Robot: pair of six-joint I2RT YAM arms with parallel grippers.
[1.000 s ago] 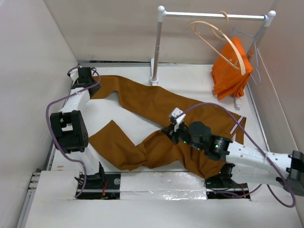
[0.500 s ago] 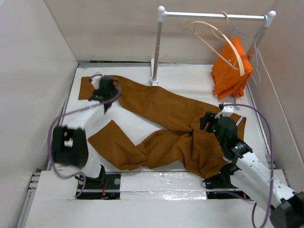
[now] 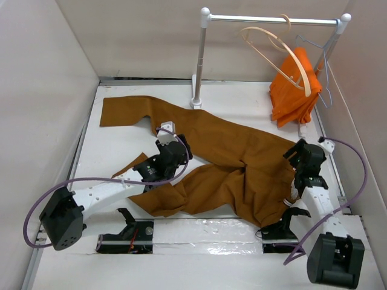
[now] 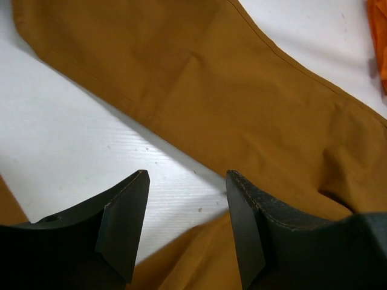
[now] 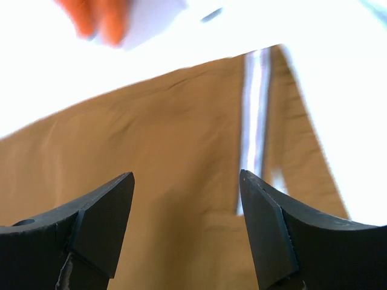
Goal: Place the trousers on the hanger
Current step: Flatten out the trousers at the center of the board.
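Trousers (image 3: 230, 151) sprawl crumpled from the table's near edge to its far left corner. Both pincers hover over them, jaws apart, holding nothing: the left gripper (image 3: 172, 145) over a leg, the right gripper (image 3: 302, 156) over the waistband by the right edge. The right wrist view best shows the white-striped trim (image 5: 254, 121). Pinching one loose layer could leave the rest dragging. The hanger (image 3: 284, 51) hangs on the rail (image 3: 272, 20) at the far right corner.

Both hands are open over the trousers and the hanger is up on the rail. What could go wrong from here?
1. The trousers lie bunched, legs splayed; the right hand, hovering near the striped waistband, may catch one layer and drag the rest unevenly.
2. The hanger hangs tilted against the orange garment; pulling it off the rail could snag that.
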